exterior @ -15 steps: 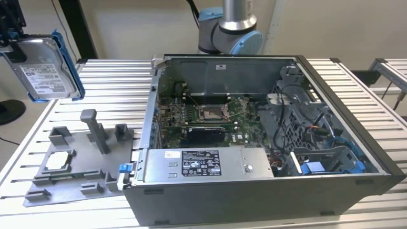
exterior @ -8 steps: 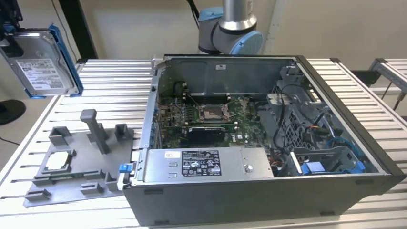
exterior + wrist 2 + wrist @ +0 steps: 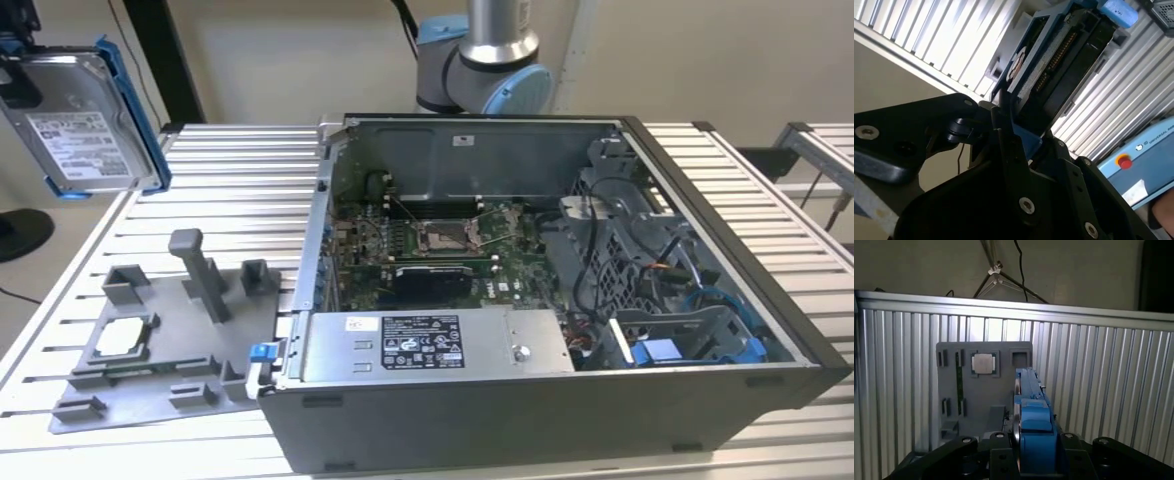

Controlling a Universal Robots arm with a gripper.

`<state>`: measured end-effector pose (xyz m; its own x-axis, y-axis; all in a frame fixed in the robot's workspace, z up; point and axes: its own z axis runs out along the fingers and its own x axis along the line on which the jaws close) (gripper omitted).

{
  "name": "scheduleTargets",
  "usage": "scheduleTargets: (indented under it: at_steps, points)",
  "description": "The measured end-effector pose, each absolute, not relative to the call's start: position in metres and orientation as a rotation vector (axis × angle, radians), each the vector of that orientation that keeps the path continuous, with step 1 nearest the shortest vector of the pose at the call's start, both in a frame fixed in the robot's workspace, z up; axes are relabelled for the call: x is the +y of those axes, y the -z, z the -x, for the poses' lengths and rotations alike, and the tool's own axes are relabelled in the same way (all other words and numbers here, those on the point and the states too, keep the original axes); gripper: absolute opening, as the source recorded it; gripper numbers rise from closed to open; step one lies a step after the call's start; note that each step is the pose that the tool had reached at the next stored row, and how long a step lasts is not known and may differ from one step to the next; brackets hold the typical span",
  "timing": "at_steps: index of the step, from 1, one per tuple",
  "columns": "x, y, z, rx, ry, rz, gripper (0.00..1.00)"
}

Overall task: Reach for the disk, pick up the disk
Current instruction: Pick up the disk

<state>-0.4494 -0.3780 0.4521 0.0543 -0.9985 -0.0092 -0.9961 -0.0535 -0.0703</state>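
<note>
The disk (image 3: 83, 120) is in the air, well clear of the ribbed metal table (image 3: 240, 170). In the exterior view it sits at about ten o'clock from the open computer case (image 3: 561, 420), standing on edge with its white label turned toward that camera. The gripper (image 3: 1035, 438) is clamped on it: in both wrist views the black fingers (image 3: 1068, 439) press from either side on one end of the blue plastic frame, and the drive runs straight out away from them. Gripping the frame probably lets the plastic take the squeeze rather than the metal body, and the edge-on hold keeps most of the labelled face free. In the first wrist view the disk hangs above the grey plastic holder tray (image 3: 954, 390), which lies flat on the table and carries a square chip (image 3: 983, 363) in one pocket. In the exterior view that tray lies at about nine o'clock from the case. By this look the pick-up is done, with the disk off every surface and touching only the fingers.
</note>
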Motion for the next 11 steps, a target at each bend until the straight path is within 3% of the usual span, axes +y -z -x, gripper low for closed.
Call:
scheduleTargets:
  at_steps: [11]
  points:
    - [-0.378, -0.468, 0.449, 2.121, 0.064, 2.239, 0.0]
